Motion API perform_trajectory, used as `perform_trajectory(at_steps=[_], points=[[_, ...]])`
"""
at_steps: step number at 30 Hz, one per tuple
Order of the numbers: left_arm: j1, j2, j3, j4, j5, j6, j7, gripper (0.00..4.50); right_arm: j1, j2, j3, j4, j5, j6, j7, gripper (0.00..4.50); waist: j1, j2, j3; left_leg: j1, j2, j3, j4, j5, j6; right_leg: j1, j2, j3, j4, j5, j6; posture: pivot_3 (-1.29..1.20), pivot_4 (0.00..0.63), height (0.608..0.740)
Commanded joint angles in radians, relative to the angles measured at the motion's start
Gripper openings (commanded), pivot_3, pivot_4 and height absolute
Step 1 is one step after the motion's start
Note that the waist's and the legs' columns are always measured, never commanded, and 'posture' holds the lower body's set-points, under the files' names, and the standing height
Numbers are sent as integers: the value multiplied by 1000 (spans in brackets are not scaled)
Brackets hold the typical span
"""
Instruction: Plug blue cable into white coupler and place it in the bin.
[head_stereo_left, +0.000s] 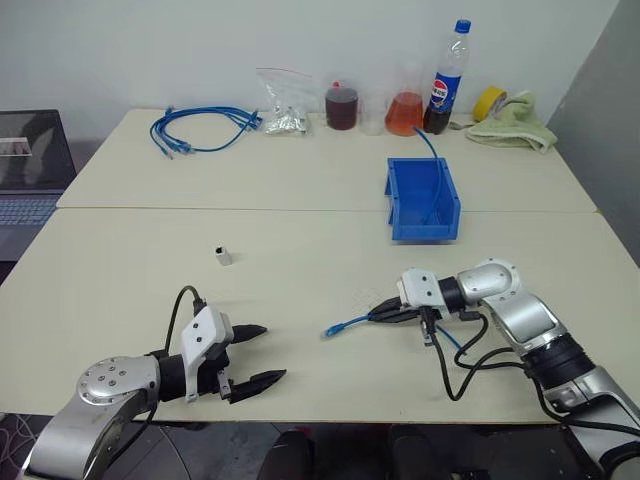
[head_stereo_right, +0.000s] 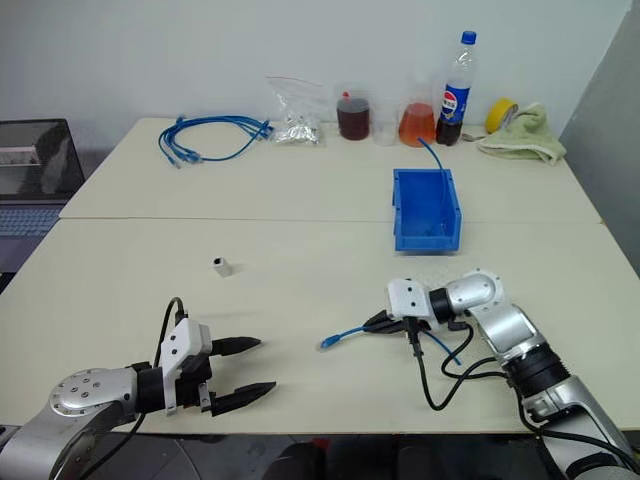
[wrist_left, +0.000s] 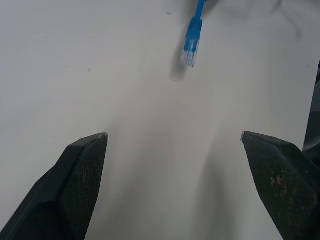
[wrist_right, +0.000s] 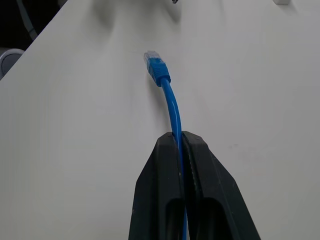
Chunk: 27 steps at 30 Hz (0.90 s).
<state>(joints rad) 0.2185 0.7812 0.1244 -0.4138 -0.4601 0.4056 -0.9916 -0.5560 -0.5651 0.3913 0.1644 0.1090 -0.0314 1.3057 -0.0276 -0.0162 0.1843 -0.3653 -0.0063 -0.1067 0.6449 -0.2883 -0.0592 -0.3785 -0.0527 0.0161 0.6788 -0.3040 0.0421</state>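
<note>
Black-fingered left gripper: near left of the table, fingers spread wide and holding nothing, aimed toward the cable's plug; likely kept free to fetch the coupler.
White coupler: loose on the table, left of centre, farther than the left gripper and well apart from both grippers; not yet picked up.
Blue cable: clamped between the right gripper's closed fingers, plug end sticking out leftward, bared for mating.
Right gripper: near right, pointing left across the table.
Bin: farther off, right of centre, with a blue cable hanging over its far wall.
Table: pale beige, two tops joined by a seam.
Far edge: cable bundle, parts bag, jars and flask, cola bottle, tape roll, cloth along a white wall; laptop at far left.
</note>
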Motion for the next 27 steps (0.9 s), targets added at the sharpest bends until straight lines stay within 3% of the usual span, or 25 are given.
perform_trajectory(at_steps=[1,7,14,24,27], points=[[-2,5,26,-22,-10,-16,0,4500,-16,27,-11,16,-17,-36,-25,69,-1,0,0,0,0,0,0,0,0,0,0,0,0,0,0,0,150,740],[-25,15,15,-6,-10,-7,-13,4500,-28,47,-11,66,-36,-87,-37,69,-3,0,0,0,0,0,0,0,0,0,2,-1,1,0,0,0,150,740],[-64,13,-2,0,-10,8,-10,4500,-31,54,-22,93,-38,-99,-40,1583,-4,0,0,1,-1,1,0,0,0,0,2,-1,1,0,0,0,150,740],[-87,0,-26,-16,-7,11,-3,4500,-5,-29,-135,-85,74,80,-32,4451,-3,1,0,0,0,0,0,0,0,0,2,-1,1,0,0,0,150,740],[-107,-14,-53,-25,2,9,12,4500,77,-99,-208,-297,167,265,-66,4483,2,1,1,0,0,0,0,0,0,0,1,-1,1,0,0,0,150,740]])
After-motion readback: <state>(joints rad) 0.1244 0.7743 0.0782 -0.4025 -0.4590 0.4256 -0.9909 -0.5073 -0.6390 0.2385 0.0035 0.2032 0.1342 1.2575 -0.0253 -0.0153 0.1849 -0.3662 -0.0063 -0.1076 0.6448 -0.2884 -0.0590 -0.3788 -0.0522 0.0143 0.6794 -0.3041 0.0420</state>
